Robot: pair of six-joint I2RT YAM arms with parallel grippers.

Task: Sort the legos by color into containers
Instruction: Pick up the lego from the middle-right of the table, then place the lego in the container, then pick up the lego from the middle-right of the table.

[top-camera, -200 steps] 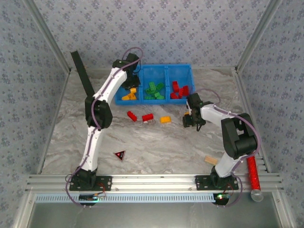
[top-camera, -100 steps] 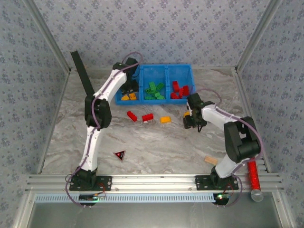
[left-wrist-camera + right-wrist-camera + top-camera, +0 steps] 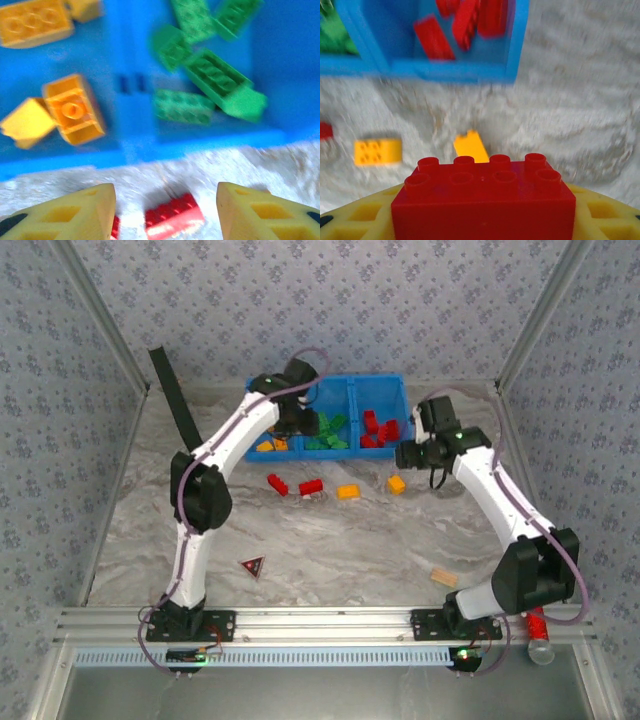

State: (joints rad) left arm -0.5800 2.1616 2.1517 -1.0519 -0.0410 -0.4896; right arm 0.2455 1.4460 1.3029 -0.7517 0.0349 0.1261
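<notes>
Three compartments split the glossy blue bin [image 3: 380,381], upper centre from overhead, holding orange bricks [image 3: 272,445], green bricks [image 3: 325,432] and red bricks [image 3: 375,430]; four loose bricks [image 3: 311,487] lie on the marbled table [image 3: 330,540] below. Left wrist: my left gripper [image 3: 165,192] keeps hollow yellow fingers [image 3: 75,215] apart, empty, along the bottom. Right wrist: my right gripper [image 3: 482,220] clamps a shiny red eight-stud brick [image 3: 482,200], bottom centre.

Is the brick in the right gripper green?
No, the right gripper is closed on a red brick, which sits between its yellow fingers with the studs facing up.
</notes>
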